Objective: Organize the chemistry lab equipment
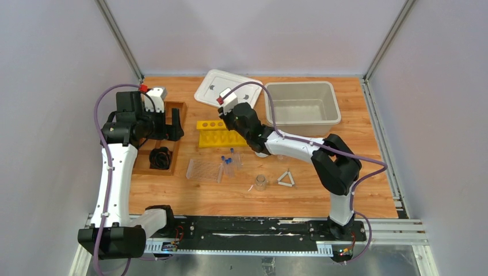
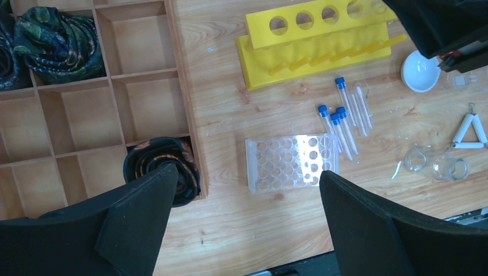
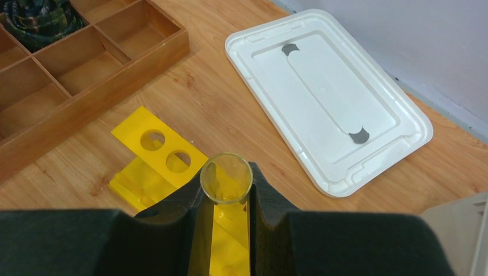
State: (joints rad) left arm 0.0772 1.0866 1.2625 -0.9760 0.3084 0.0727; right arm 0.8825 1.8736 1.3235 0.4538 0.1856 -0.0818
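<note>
Left gripper (image 2: 247, 171) hangs with fingers spread wide, grasping nothing. Between and just beyond those fingers lies the clear plastic rack (image 2: 290, 163), its wells unfilled as far as can be seen. Blue-capped tubes (image 2: 339, 123) lie loose past the right-hand finger, with beakers (image 2: 437, 164), white triangle (image 2: 471, 131) and white bowl farther out on that side. Right gripper (image 3: 225, 198) is clenched on an upright clear open-mouthed tube (image 3: 225, 187), directly above the yellow rack (image 3: 155, 167) under its fingertips. Judgement: sorting is barely begun, with nearly every item loose on the table.
</note>
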